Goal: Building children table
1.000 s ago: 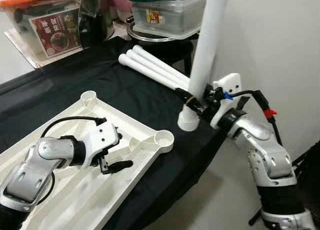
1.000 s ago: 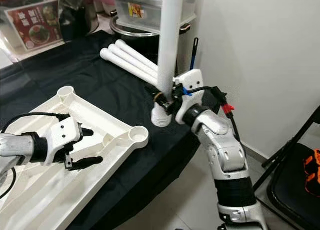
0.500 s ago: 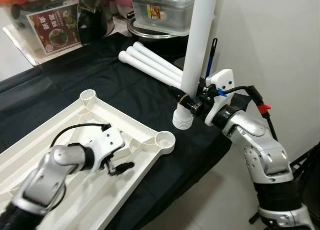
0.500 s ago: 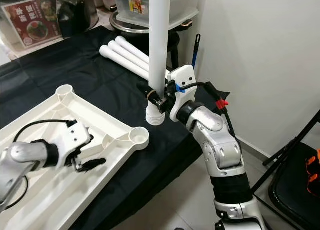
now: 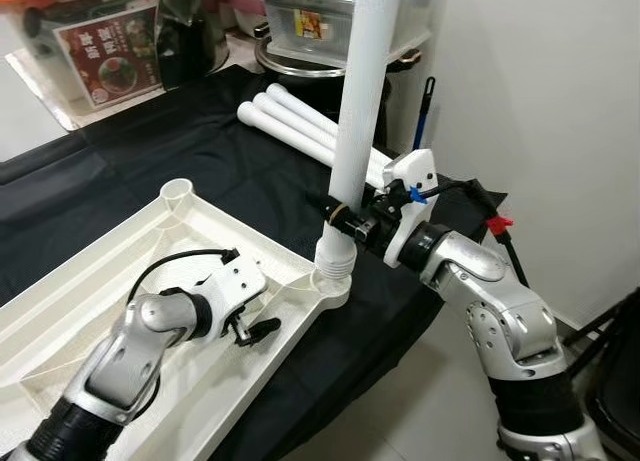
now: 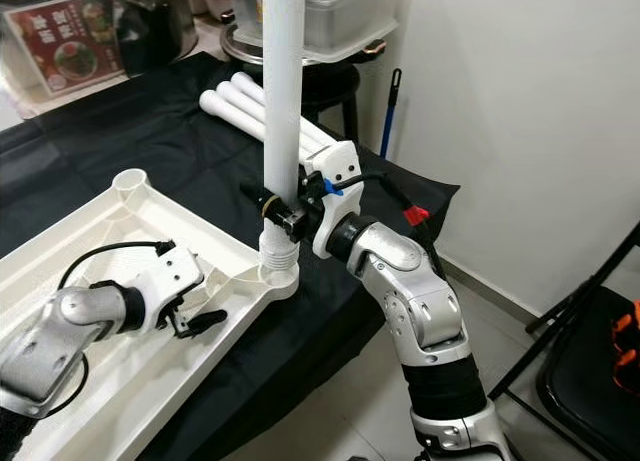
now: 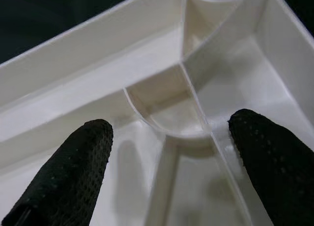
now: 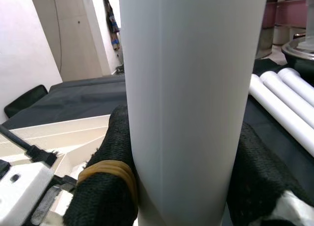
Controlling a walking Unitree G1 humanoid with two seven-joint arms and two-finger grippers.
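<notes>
Black cloth (image 5: 130,171), ribbed white tabletop (image 5: 120,271), smooth cylindrical leg (image 5: 360,101).

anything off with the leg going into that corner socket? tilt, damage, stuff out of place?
Nothing stands out. The right end effector holds the white leg roughly upright, threaded end at the corner socket of the inverted tabletop. Three spare legs lie together on the black cloth. No visible damage.

Bright even light, sharp, soft shadows

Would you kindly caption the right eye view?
Right gripper stands white leg upright over tabletop corner socket.
</notes>
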